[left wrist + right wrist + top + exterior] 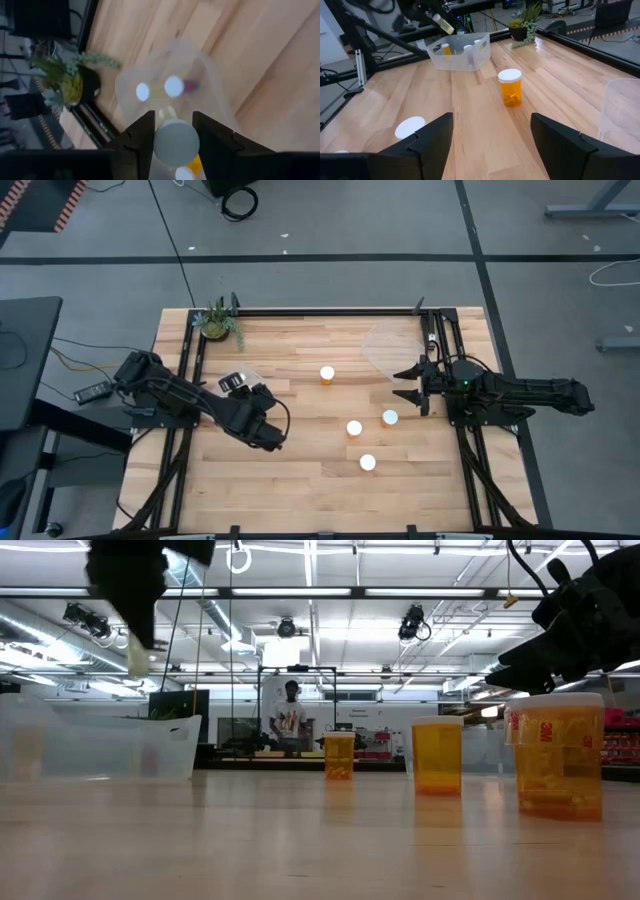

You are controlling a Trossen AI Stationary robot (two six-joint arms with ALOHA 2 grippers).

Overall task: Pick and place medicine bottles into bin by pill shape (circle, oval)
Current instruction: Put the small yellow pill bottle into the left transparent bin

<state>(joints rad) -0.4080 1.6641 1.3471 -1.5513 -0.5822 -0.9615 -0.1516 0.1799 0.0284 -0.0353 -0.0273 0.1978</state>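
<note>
My left gripper (238, 384) hangs over a clear bin (457, 50) at the table's left and is shut on a medicine bottle (175, 142) with a white cap. At least three white-capped bottles (173, 86) lie in that bin below it. My right gripper (408, 385) is open and empty at the table's right. One amber bottle (510, 87) stands upright ahead of it. Three more bottles (390, 417) (354, 428) (367, 463) stand on the table near the middle. My left gripper pinches the bottle between its two fingers (142, 137) at the white cap end (172, 150). The fingers point down from above. The bottle is lifted clear over the bin and sits tilted, as the right wrist view (442, 23) shows.
A second clear bin (390, 345) stands at the far right, beside my right gripper. A potted plant (218, 322) sits at the far left corner. Black rails (320, 311) run along the table's far, left and right edges. A person (290, 715) stands in the room beyond.
</note>
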